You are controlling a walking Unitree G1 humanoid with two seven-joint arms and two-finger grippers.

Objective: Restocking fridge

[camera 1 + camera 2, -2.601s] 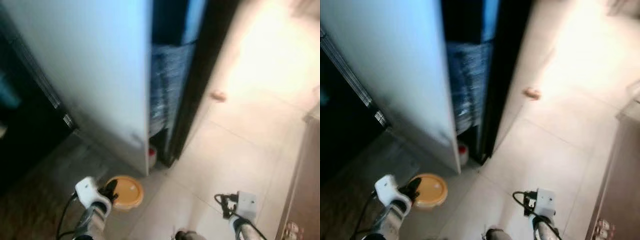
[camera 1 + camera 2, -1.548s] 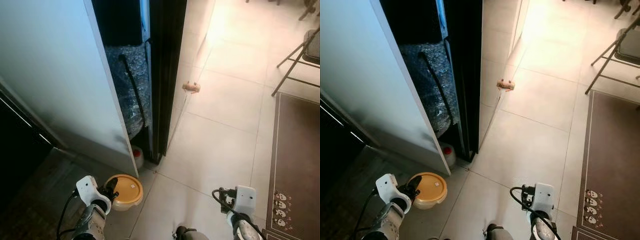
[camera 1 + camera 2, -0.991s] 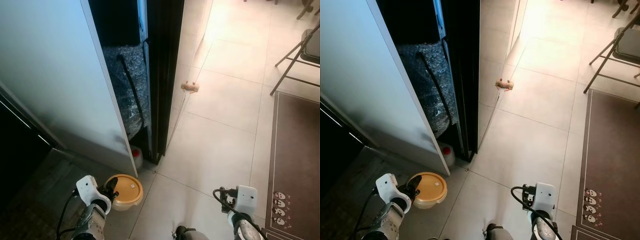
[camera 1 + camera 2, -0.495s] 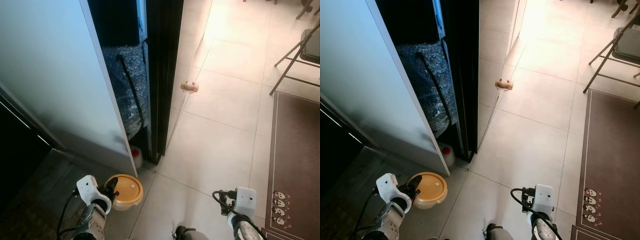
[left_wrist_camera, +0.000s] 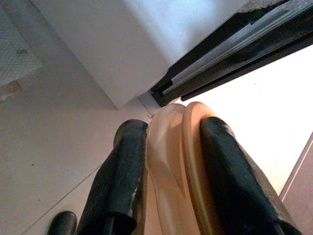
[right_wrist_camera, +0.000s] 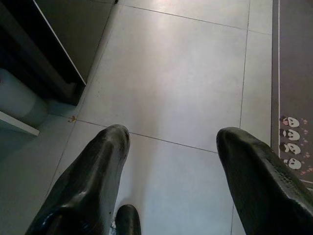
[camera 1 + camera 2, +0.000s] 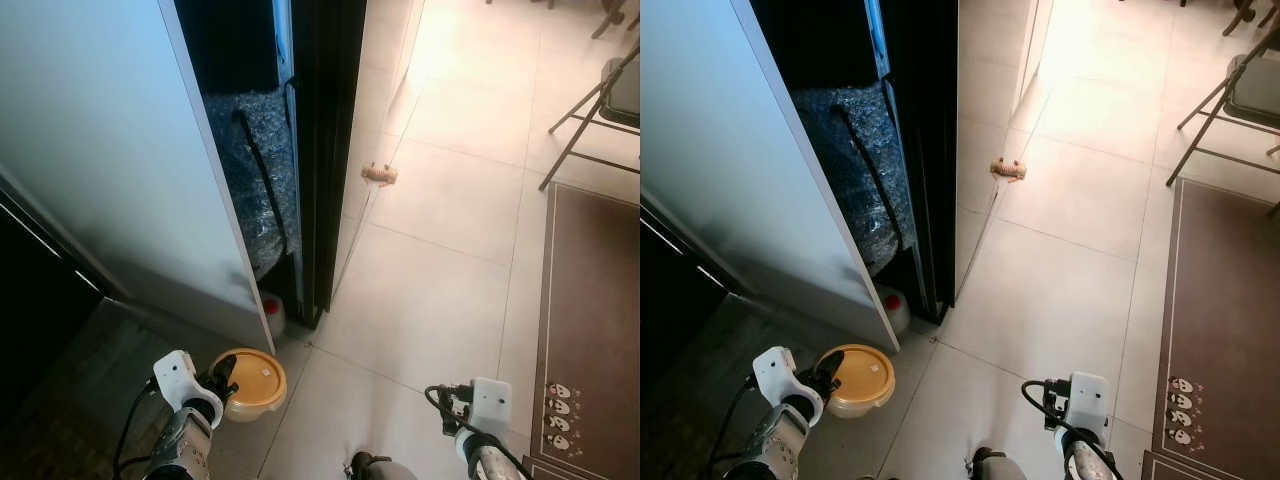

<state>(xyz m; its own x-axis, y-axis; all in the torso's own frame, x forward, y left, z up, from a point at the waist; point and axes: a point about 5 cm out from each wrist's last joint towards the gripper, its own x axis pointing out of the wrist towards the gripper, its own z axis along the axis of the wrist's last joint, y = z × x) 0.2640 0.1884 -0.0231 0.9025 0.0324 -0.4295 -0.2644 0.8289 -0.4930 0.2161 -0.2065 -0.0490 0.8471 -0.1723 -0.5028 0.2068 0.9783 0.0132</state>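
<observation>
My left gripper (image 7: 222, 381) hangs low at my left side, shut on a round tub with an orange lid (image 7: 251, 383). In the left wrist view the tub (image 5: 172, 166) stands on edge between the two black fingers (image 5: 122, 176), which press on its base and lid. The tall white fridge (image 7: 110, 150) stands ahead on the left. Beside its white panel is a dark gap with crinkled silvery material and a black cable (image 7: 262, 170). My right gripper (image 6: 173, 137) hangs open over bare floor tiles, with nothing between its fingers.
A small white bottle with a red cap (image 7: 275, 313) stands at the fridge's foot. A little brown object (image 7: 379, 174) lies on the tiled floor. A dark rug (image 7: 590, 330) and a folding chair (image 7: 598, 105) are to the right. A dark unit (image 7: 30, 300) is on the left.
The view turned right and lost its blur early on, then held steady. My right wrist has sunk slightly. The left gripper keeps its hold on the tub.
</observation>
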